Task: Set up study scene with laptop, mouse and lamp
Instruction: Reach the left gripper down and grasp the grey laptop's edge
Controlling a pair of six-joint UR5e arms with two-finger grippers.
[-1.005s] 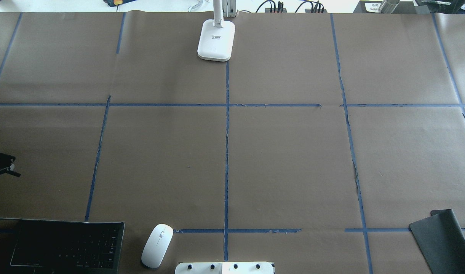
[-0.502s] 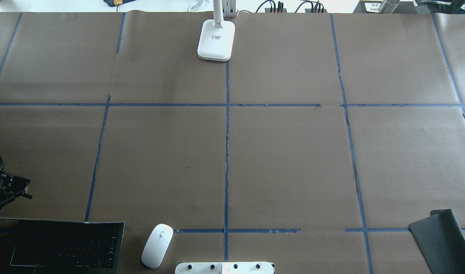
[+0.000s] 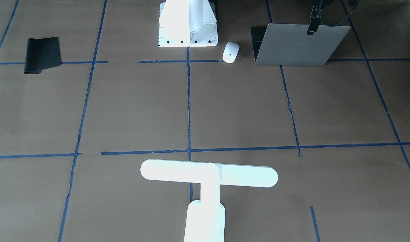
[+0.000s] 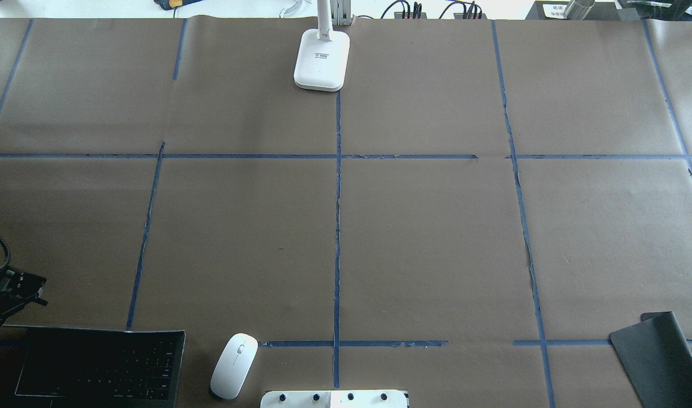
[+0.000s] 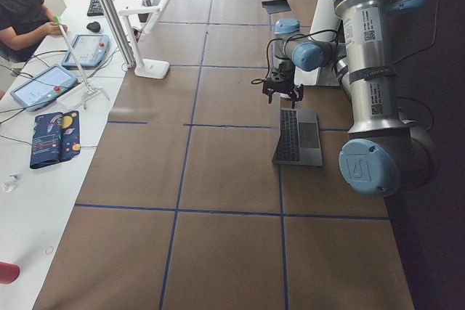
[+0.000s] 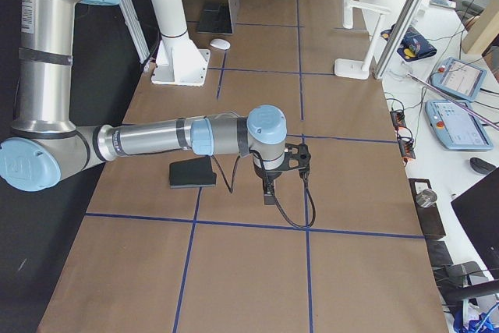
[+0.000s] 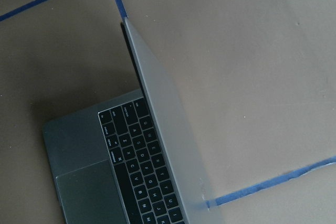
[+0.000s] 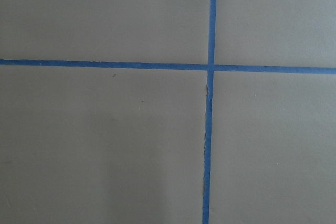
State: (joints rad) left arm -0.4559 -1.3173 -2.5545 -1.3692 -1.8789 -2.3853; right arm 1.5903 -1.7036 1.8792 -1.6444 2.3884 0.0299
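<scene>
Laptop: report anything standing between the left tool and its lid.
Nothing visible does. The left tool hangs right at the top edge of the lid of the open laptop. The mouse lies off to the laptop's side, apart from it, not between them.

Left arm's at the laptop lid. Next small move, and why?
Probably lower the left gripper a little so its jaws straddle the top edge of the laptop lid, then close. It hangs open right over that edge, the left wrist view looks straight down along the lid, and nothing shows it gripping yet.
</scene>
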